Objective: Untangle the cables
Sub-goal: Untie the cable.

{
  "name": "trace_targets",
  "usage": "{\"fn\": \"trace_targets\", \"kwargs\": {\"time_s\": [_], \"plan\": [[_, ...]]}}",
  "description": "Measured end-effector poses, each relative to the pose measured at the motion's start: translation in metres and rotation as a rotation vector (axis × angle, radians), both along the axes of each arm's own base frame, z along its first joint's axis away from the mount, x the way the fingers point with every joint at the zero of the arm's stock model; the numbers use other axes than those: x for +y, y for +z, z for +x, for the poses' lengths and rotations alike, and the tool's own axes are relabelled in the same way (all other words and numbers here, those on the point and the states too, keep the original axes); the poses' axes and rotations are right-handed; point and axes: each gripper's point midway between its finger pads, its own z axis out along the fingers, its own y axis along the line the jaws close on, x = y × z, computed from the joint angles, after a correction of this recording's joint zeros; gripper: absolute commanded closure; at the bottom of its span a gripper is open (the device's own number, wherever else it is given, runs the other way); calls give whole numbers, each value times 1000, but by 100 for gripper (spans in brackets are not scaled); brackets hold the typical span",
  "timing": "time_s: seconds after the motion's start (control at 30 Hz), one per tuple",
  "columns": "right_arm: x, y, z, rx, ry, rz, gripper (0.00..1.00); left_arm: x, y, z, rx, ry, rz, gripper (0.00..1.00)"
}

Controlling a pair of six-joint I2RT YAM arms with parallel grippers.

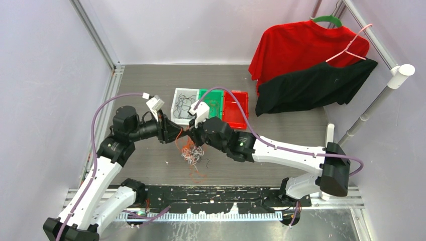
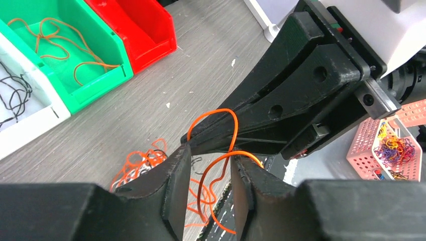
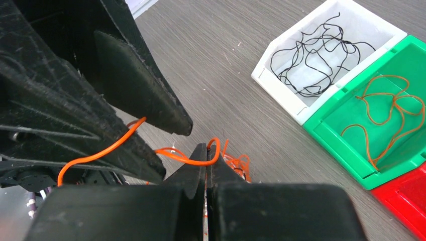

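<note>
Two pincers meet tip to tip. The right pincer (image 3: pixel 207 150) is clamped on one thin orange cable (image 3: pixel 188 161). The left pincer (image 2: pixel 211 155) stands with its jaws apart around the cable's loop. The cable runs curling from pincer to pincer. One tangle (image 1: pixel 193 153) of orange, white and black cables lies on the desk (image 1: pixel 281 135) below them. Beyond stand three bins: white bin (image 3: pixel 276 93), green bin (image 3: pixel 341 150), red bin (image 3: pixel 402 201).

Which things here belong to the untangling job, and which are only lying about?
Job: orange cable, pinched by right hand; cable tangle; probably the white bin, green bin, red bin.
Lying about: red shirt, black shirt, pink basket.
</note>
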Motion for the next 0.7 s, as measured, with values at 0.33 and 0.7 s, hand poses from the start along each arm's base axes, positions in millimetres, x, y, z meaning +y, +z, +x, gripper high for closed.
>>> {"fn": "trace_targets", "kwargs": {"time_s": [0.33, 0.7], "plan": [[4, 1, -2, 12, 7, 21, 98, -3, 0, -2, -30, -54, 7, 100], [-2, -7, -10, 24, 12, 145, 43, 2, 78, 4, -383, -86, 63, 100]]}}
